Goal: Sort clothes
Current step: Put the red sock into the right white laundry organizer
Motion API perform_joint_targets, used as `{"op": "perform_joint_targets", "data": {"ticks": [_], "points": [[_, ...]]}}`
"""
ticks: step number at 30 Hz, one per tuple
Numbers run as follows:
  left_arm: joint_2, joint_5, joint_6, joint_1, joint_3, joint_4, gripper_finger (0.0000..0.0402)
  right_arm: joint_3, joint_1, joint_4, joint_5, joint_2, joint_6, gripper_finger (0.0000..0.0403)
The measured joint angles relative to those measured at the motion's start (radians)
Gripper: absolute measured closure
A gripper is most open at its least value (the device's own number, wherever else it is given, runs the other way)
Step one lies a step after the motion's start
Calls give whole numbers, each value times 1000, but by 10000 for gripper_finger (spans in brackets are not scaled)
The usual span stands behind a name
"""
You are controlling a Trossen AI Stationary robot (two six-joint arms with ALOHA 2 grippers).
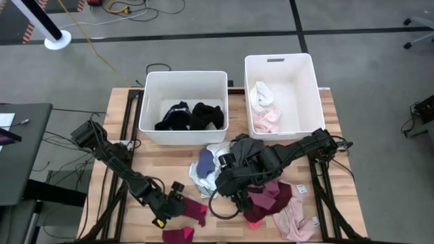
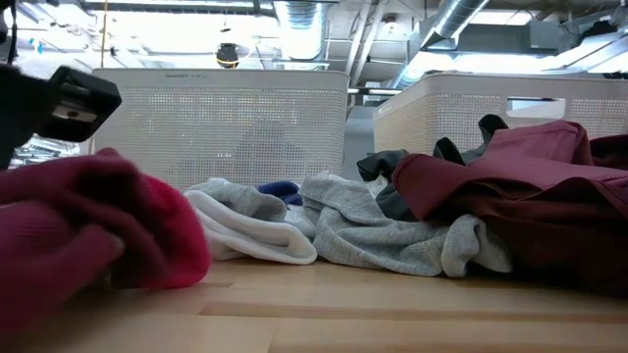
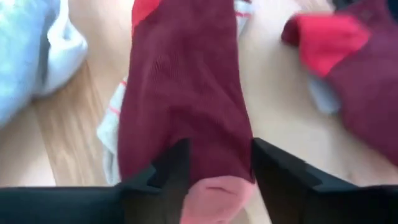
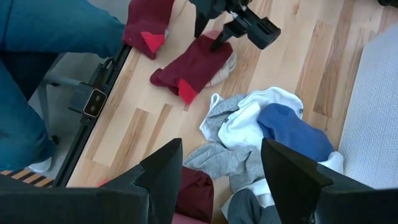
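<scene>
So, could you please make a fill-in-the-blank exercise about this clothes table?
1. The left bin holds only ___ clothes.
2. The left gripper stands with its fingers on either side of a ___ sock.
3. A blue garment lies on a ___ one in the pile.
4. The right gripper is ___, holding nothing.

Missing words: black; maroon; white; open

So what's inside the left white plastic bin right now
Inside the left white rectangular plastic bin lie two black fabric garments, bunched side by side on its floor. Anything beneath them is covered, so it cannot be seen.
</scene>
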Motion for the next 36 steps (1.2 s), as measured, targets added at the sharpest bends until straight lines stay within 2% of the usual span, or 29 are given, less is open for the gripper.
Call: {"op": "perform_joint_targets", "data": {"ticks": [3, 6, 9, 13, 14, 21, 33, 36], "points": [[0, -22, -24, 0, 0, -66, 210, 0, 0, 0, 0, 0, 0, 171], [4, -57, -40, 0, 0, -107, 230, 0, 0, 2, 0, 0, 0, 171], [4, -77, -33, 0, 0, -108, 283, 0, 0, 6, 0, 0, 0, 171], [4, -77, 4, 0, 0, -110, 379, 0, 0, 8, 0, 0, -1, 171], [4, -77, 7, 0, 0, -110, 389, 0, 0, 8, 0, 0, -1, 171], [-9, -79, 29, 0, 2, -118, 399, 0, 0, 8, 0, 0, 0, 171], [-122, -164, 19, -20, 149, -395, 401, 0, 4, 7, 0, 0, 0, 171], [-123, -232, 29, -39, 182, -425, 401, 0, 7, 7, 0, 0, 0, 171]]}}
